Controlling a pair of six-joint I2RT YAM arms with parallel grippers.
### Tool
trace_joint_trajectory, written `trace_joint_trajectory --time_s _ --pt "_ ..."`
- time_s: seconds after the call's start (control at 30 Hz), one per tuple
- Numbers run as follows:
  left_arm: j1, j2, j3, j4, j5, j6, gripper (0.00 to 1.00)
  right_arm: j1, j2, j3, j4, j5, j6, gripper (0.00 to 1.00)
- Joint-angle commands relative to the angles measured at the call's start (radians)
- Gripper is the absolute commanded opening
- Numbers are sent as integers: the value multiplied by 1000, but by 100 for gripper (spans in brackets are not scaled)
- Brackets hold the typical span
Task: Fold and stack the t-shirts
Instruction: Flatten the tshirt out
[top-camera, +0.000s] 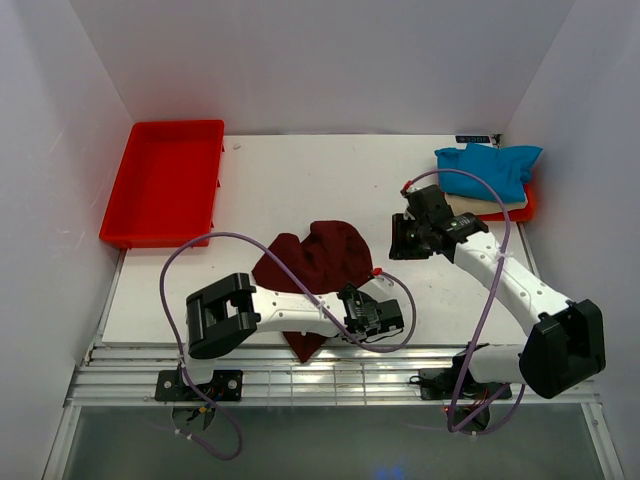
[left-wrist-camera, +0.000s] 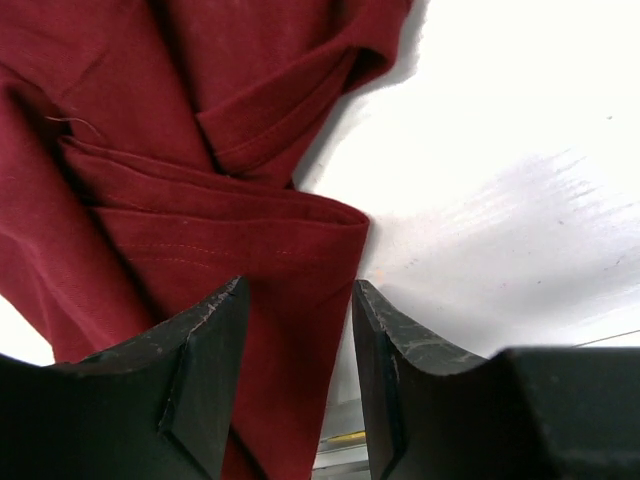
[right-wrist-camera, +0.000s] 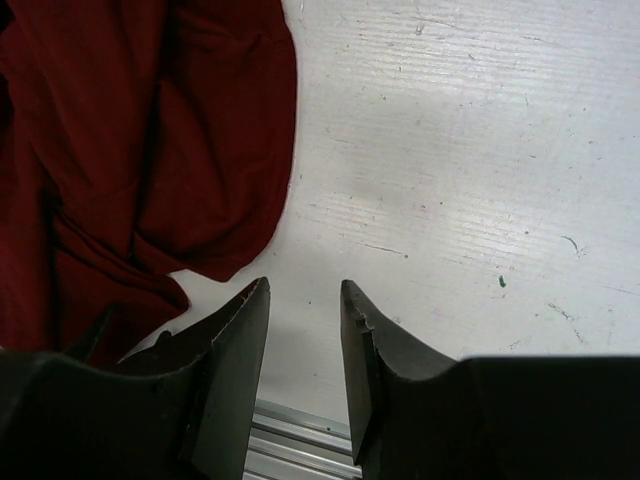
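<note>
Jaws apart on left end effector (left-wrist-camera: 298, 300) and right end effector (right-wrist-camera: 303, 290).

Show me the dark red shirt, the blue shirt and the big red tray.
maroon t-shirt (top-camera: 320, 255): overhead view, middle of the crumpled cloth.
blue t-shirt (top-camera: 490, 166): overhead view, its upper surface.
red tray (top-camera: 165, 185): overhead view, its bare floor.

Bare table (top-camera: 300, 180) lay open between the tray (top-camera: 165, 180) at far left and the blue shirt (top-camera: 490, 168) at far right. The maroon shirt (top-camera: 318, 260) filled the near middle, the left gripper (top-camera: 392, 320) at its near-right edge. Walls (top-camera: 60, 150) closed both sides.
</note>
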Motion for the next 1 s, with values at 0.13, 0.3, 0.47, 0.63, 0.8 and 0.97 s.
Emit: trace_joint_trajectory --time_s 0.13,0.3,0.47,0.63,0.8,0.97 --pt "-1 -22 -66 126 65 45 56 -1 -50 -19 13 11 17 41" --pt "10 -13 -83 188 94 80 56 -1 -68 -27 5 29 16 41" --pt "19 3 -89 180 100 80 37 0 -74 -39 6 33 25 41" --pt "24 -37 -93 148 48 51 0 -1 -62 -42 12 37 27 41" --pt "30 -92 -48 -39 -56 -102 0 -1 4 36 20 26 11 41" --pt "33 -255 46 -266 -193 -269 0 -1 122 175 34 5 -29 41"
